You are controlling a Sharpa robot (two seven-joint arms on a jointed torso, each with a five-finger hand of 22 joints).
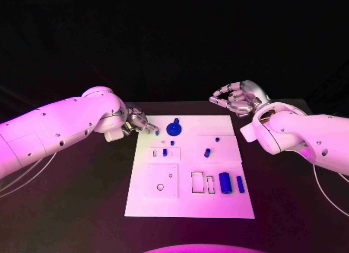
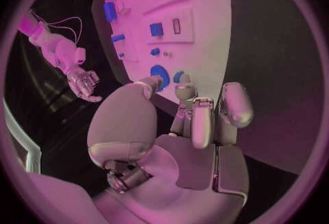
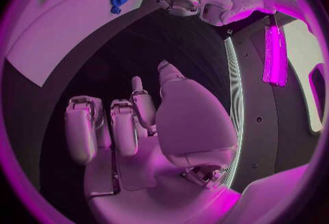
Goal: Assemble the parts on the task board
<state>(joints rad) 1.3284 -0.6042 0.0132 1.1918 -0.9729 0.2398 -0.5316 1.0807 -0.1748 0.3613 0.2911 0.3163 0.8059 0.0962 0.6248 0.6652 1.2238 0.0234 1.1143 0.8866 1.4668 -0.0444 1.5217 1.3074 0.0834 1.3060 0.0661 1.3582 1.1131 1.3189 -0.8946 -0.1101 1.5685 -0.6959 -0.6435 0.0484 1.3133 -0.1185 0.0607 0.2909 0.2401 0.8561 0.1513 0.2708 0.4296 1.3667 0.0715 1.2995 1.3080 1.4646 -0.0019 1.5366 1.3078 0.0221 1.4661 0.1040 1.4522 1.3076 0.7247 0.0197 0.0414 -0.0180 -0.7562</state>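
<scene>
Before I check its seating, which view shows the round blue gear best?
The head view: the round blue gear sits unobstructed near the task board far edge. In the left wrist view fingertips crowd it; the right wrist view shows it distorted.

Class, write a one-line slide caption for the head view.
Both hands, left hand and right hand, hover empty near the far edge of the white task board holding small blue parts.

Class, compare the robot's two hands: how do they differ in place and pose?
The left hand sits at the board's far left corner, fingers near the round blue part; the right hand is raised beyond the board's far right corner, over dark table. The left's fingers point down, the right's slant down and inward. Both hold nothing.
</scene>
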